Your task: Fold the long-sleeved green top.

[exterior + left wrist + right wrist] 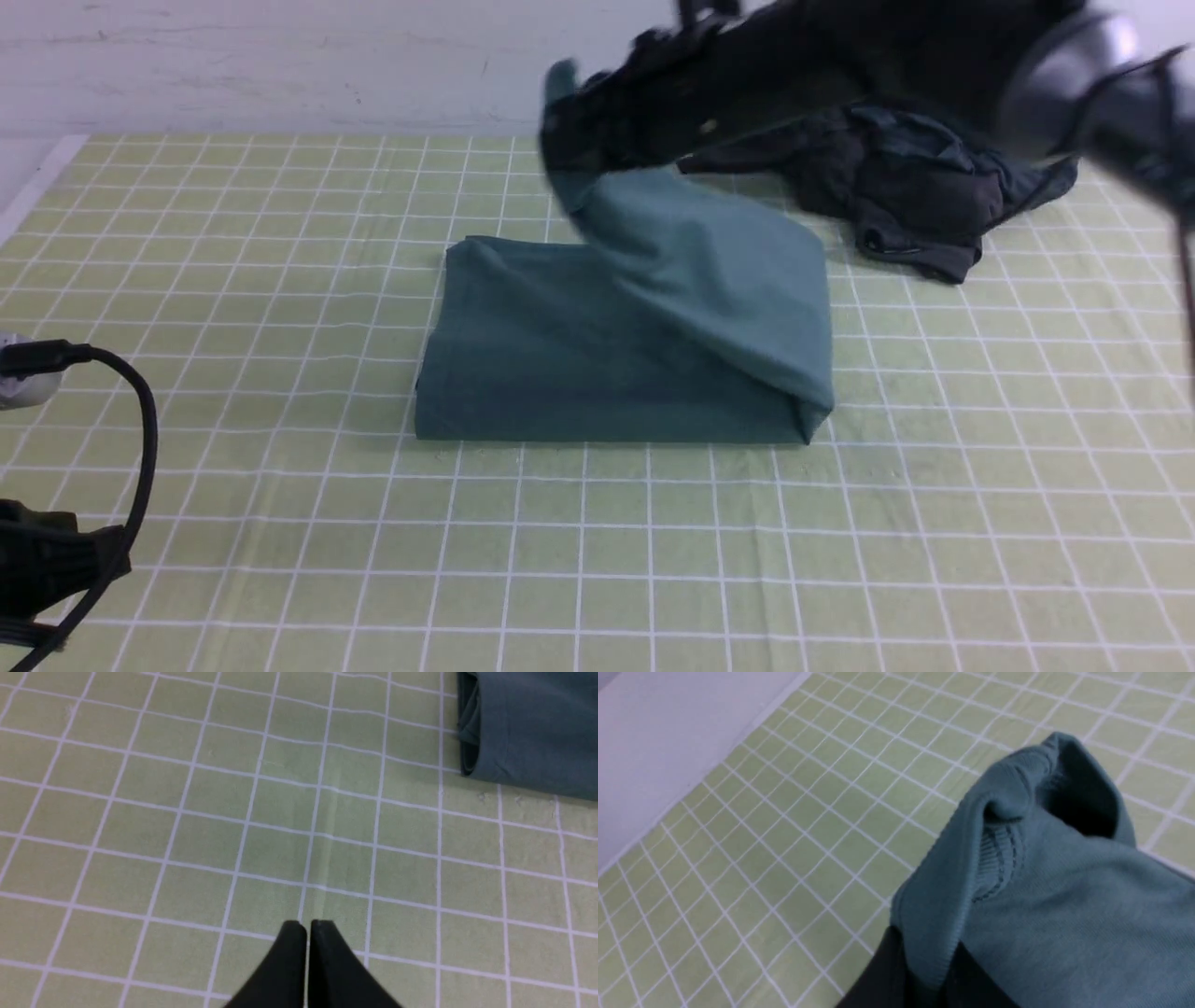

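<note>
Lower left of the front frame: your left arm [47, 560] sits parked beside a looping black cable [140, 439]. Its jaws are pressed together with nothing between them, over bare desk [653, 560] covered in pale green grid cloth.

Mid-frame: the green long-sleeved top [616, 355] lies as a part-folded rectangle. One flap rises off its right edge and slants toward the upper centre.

Upper centre: the right jaws are pinched on that flap's ribbed edge [934, 933]. In the right wrist view the rib bunches up just above the jaws. The right arm [840, 65] reaches in from the upper right.

The top looks soft, limp and light. It drapes rather than holding a line, so expect the loose flap to sag and the lower layers to slide if you drag across them. The ribbed band is the thicker, firmer part and gives you the surest hold. A pinch on the plain knit would likely gather only one layer.

Upper right, just beyond the top's far corner: a heap of dark garments [915, 196] lies under the right arm's path. It is the one thing close enough to snag. The cable is well apart from the work. A white wall [280, 65] closes the far edge.
</note>
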{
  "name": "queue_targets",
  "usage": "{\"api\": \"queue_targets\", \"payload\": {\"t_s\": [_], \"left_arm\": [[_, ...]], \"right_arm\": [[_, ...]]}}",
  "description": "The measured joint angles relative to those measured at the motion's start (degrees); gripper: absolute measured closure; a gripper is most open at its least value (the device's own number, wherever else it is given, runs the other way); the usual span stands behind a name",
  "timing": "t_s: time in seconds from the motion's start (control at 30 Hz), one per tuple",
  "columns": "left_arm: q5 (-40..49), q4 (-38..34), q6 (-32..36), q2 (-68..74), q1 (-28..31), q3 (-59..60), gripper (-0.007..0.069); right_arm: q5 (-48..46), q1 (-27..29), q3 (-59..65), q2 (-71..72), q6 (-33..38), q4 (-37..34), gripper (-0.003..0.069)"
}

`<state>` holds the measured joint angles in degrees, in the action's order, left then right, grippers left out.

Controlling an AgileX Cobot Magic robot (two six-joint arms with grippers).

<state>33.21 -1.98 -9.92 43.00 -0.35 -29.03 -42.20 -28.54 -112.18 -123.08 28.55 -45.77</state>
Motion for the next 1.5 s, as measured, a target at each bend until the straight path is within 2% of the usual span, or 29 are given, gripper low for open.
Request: {"api": "queue_targets", "payload": {"t_s": [0.07, 0.13, 0.17, 0.2, 0.27, 0.3, 0.4, 0.53, 0.6, 0.67, 0.7, 0.77, 0.87, 0.97, 1.1, 1.17, 1.3, 1.37, 1.47, 1.5], "left_arm": [[0.73, -0.06, 0.16, 0.00, 0.00, 0.00, 0.0628], [1.57, -0.06, 0.16, 0.00, 0.00, 0.00, 0.0628], [1.57, -0.06, 0.16, 0.00, 0.00, 0.00, 0.0628], [1.70, -0.12, 0.16, 0.00, 0.00, 0.00, 0.0628], [2.17, -0.12, 0.16, 0.00, 0.00, 0.00, 0.0628], [3.31, -0.12, 0.16, 0.00, 0.00, 0.00, 0.0628], [4.38, -0.38, 0.16, -0.24, 0.00, 0.00, 0.0628], [3.98, -0.66, 0.18, -1.72, 0.00, 0.00, 0.0628], [2.34, -0.66, 0.51, -3.71, 0.00, 0.00, 0.0628], [1.61, -0.74, 0.84, -4.45, 0.00, 0.00, 0.0628], [0.81, -0.85, 1.85, -5.61, 0.00, 0.00, 0.0628], [0.25, -0.85, 2.46, -7.13, 0.00, 0.00, 0.0628], [-1.24, -0.85, 3.97, -10.29, 0.00, 0.17, 0.0628], [-5.35, -0.85, 7.86, -18.10, 0.00, 2.16, 0.0628], [-9.38, -0.85, 12.18, -24.36, 0.00, 5.86, 0.0628], [-12.95, -0.85, 15.64, -29.26, 0.00, 9.66, 0.0628], [-17.23, -0.85, 18.68, -33.42, 0.00, 13.71, 0.0628], [-20.18, -0.85, 19.95, -35.30, 0.00, 15.83, 0.0627], [-22.52, -0.85, 20.39, -35.63, 0.00, 16.61, 0.0627], [-22.61, -0.85, 20.44, -35.63, 0.00, 16.61, 0.0627]], "right_arm": [[4.66, -2.98, 0.00, -3.81, 0.74, -0.20, 0.0590], [9.39, -4.87, 0.00, -7.34, 1.10, -0.94, 0.0512], [9.76, -4.99, 0.00, -7.59, 1.09, -0.94, 0.0504], [11.49, -5.47, 0.00, -8.92, 1.26, -1.31, 0.0441], [12.71, -5.59, 0.06, -9.50, 1.56, -1.29, 0.0382], [13.35, -5.53, 0.10, -9.50, 2.33, -1.29, 0.0319], [13.34, -5.16, -0.02, -8.93, 2.52, -1.29, 0.0295], [10.70, -5.03, -0.08, -9.38, 2.52, -0.82, 0.0333], [9.41, -5.42, -0.15, -11.41, 2.57, -0.75, 0.0417], [9.29, -5.68, -0.15, -12.46, 2.86, -0.75, 0.0456], [8.84, -6.17, -0.15, -14.13, 4.20, -0.66, 0.0507], [8.29, -6.40, 0.03, -14.36, 6.70, -0.02, 0.0542], [7.65, -6.28, 0.14, -12.32, 10.22, 2.13, 0.0562], [5.09, -5.34, 0.32, -3.93, 14.34, 8.89, 0.0566], [1.87, -3.55, 0.26, 8.27, 15.26, 17.27, 0.0568], [-1.56, -1.14, -0.07, 18.54, 14.01, 24.31, 0.0568], [-6.41, 2.74, -0.15, 29.35, 9.75, 30.54, 0.0570], [-9.02, 6.39, 2.27, 35.78, 3.30, 34.35, 0.0571], [-5.48, 12.80, 10.84, 45.97, -3.72, 38.25, 0.0576], [-5.01, 13.19, 12.42, 47.36, -4.37, 38.52, 0.0578]]}}
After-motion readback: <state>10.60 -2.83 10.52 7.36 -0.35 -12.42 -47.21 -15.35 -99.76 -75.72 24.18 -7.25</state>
